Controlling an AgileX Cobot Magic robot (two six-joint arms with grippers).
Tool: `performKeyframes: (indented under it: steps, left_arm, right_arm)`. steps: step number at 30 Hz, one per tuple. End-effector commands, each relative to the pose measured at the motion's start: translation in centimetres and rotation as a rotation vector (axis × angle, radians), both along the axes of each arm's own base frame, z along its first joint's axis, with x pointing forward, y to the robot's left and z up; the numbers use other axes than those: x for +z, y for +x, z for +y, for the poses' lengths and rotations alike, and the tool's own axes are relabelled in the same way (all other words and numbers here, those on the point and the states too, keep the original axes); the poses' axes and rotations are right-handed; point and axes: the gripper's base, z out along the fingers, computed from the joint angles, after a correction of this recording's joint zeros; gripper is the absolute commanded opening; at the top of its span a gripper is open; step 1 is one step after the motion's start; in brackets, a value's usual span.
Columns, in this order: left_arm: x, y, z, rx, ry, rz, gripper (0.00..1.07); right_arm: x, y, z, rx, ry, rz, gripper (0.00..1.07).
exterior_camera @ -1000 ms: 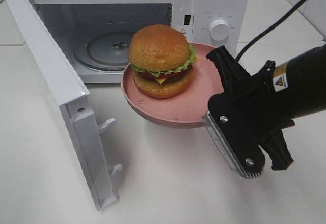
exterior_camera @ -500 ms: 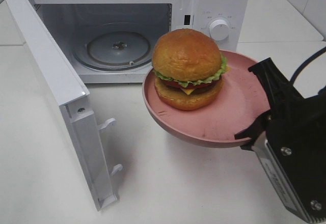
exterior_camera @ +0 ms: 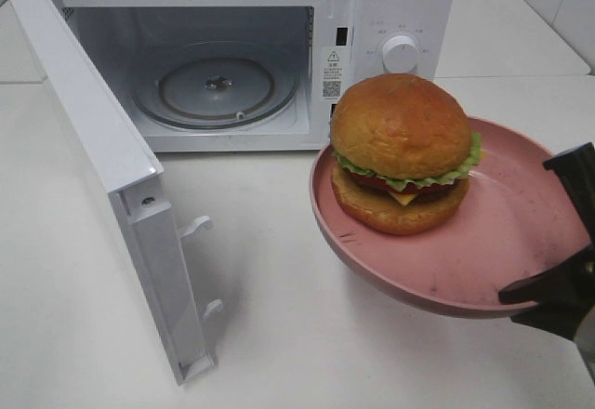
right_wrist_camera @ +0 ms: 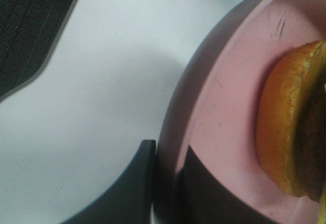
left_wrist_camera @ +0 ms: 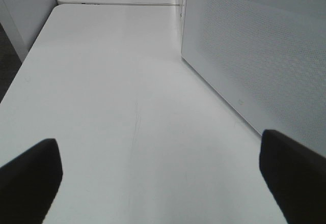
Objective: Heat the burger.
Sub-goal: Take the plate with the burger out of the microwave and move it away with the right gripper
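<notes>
The burger point(exterior_camera: 402, 153), with a golden-brown bun, lettuce, cheese and patty, sits on a round pink plate point(exterior_camera: 502, 251). My right gripper point(exterior_camera: 562, 232) is shut on the plate's right rim and holds it above the table, in front of and to the right of the open microwave point(exterior_camera: 400, 19). The right wrist view shows the gripper point(right_wrist_camera: 165, 183) with one finger under the plate's point(right_wrist_camera: 214, 112) rim and one over it, and the burger point(right_wrist_camera: 290, 127) beyond. My left gripper point(left_wrist_camera: 163, 178) is open and empty over bare table, outside the exterior view.
The microwave door point(exterior_camera: 102, 149) swings out wide at the left, toward the front. The glass turntable point(exterior_camera: 216, 85) inside holds nothing. The control knob point(exterior_camera: 400, 54) is on the right panel. In the left wrist view the door's perforated panel point(left_wrist_camera: 254, 56) stands close by.
The right gripper has carried the plate and burger to the right and toward the front, away from the microwave opening. The left arm has not visibly moved.
</notes>
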Motion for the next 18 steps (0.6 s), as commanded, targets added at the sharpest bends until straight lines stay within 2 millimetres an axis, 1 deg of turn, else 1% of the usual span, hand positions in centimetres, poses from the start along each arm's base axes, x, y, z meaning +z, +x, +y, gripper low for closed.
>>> performKeyframes:
  steps: [1,5,11,13,15,16,17,18]
  left_arm:
    - [0.0,-0.3,0.0,-0.006,-0.006,-0.026,1.01]
    - [0.0,-0.3,0.0,-0.006,-0.006,-0.026,1.01]
    - [0.0,-0.3,0.0,-0.006,-0.006,-0.026,1.01]
    - [0.0,-0.3,0.0,-0.006,-0.006,-0.026,1.01]
    - [0.0,-0.3,0.0,-0.006,-0.006,-0.026,1.01]
    - [0.0,-0.3,0.0,-0.006,-0.006,-0.026,1.01]
    - [0.0,-0.3,0.0,-0.006,-0.006,-0.026,1.01]
    - [0.0,-0.3,0.0,-0.006,-0.006,-0.026,1.01]
  right_arm:
    - [0.7,-0.4,-0.6,-0.038,0.040,-0.055,0.02]
    - [0.8,-0.9,-1.5,-0.097,0.035,-0.054,0.02]
    - [0.8,-0.7,-2.1,-0.196,0.022,-0.059,0.02]
    - [0.8,-0.5,-2.5,-0.262,0.022,-0.064,0.03]
    - [0.9,-0.4,-2.6,-0.286,0.021,-0.068,0.02]
    - [0.9,-0.3,-2.9,-0.345,0.019,-0.070,0.02]
    - [0.9,-0.3,-2.9,-0.345,0.019,-0.070,0.02]
    - [0.9,-0.2,-3.3,-0.407,0.014,-0.070,0.03]
